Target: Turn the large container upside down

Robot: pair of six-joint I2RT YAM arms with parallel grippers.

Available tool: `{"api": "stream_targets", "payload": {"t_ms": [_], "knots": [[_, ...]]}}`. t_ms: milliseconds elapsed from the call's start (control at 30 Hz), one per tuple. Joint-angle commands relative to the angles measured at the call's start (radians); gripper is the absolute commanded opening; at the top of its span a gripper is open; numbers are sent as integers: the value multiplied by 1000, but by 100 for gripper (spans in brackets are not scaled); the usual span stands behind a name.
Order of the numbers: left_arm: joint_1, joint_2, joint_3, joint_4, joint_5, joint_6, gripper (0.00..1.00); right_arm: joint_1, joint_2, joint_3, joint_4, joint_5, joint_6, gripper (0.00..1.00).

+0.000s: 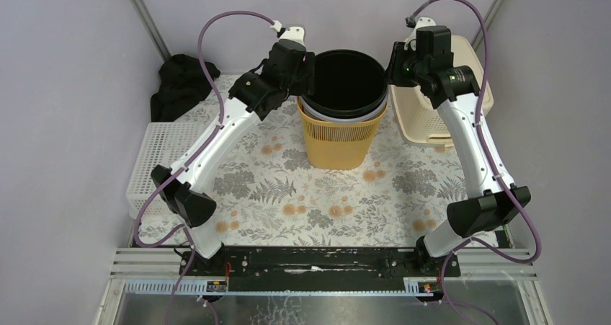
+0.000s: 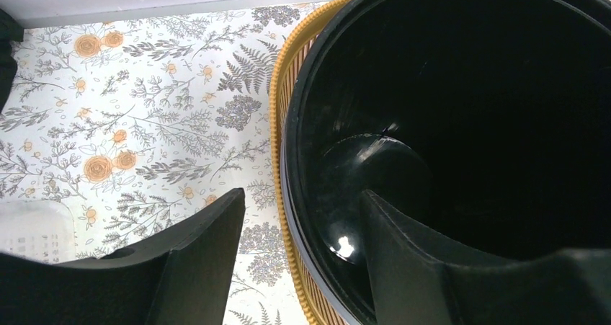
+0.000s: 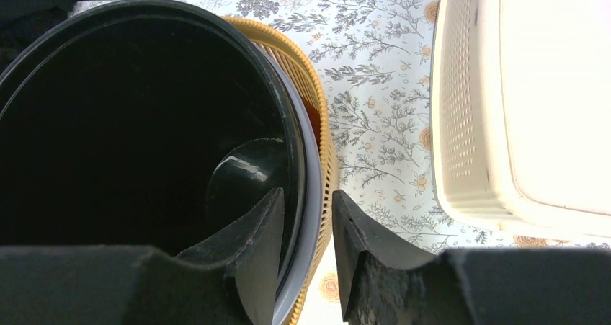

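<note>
On the floral table point(image 1: 288, 188) (grey walls point(image 1: 65, 65)), a basket point(image 1: 339, 141) holds the container point(image 1: 346, 83).

you're looking at the large container point(image 1: 351, 80): a round black bucket, glossy inside, upright with mouth up, nested in a ribbed yellow basket point(image 1: 339, 143) far-centre on the tabletop point(image 1: 288, 195).

On the floral-patterned table point(image 1: 403, 195): a yellow basket point(image 1: 339, 145) upright mid-table, cream basket point(image 1: 421, 119) far right, white crate point(image 1: 162, 156) left, black cloth point(image 1: 176, 87) far-left corner.
</note>
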Motion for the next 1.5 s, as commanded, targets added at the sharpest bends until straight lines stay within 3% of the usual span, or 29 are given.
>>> {"api": "stream_targets", "payload": {"t_ms": [0,400,733,900,1467], "knots": [[-11,22,47,-19,-37,24,64,9,13,70,-3,-2,-30,37],[-16,46,68,-22,-43,31,50,53,68,136,-65,44,-64,32],[-19,67,92,-25,-29,29,27,87,104,177,-97,90,-80,22],[-19,68,111,-24,-22,22,25,89,106,194,-101,97,-78,12],[-23,47,156,8,49,1,22,91,60,234,-72,37,-32,5]]}}
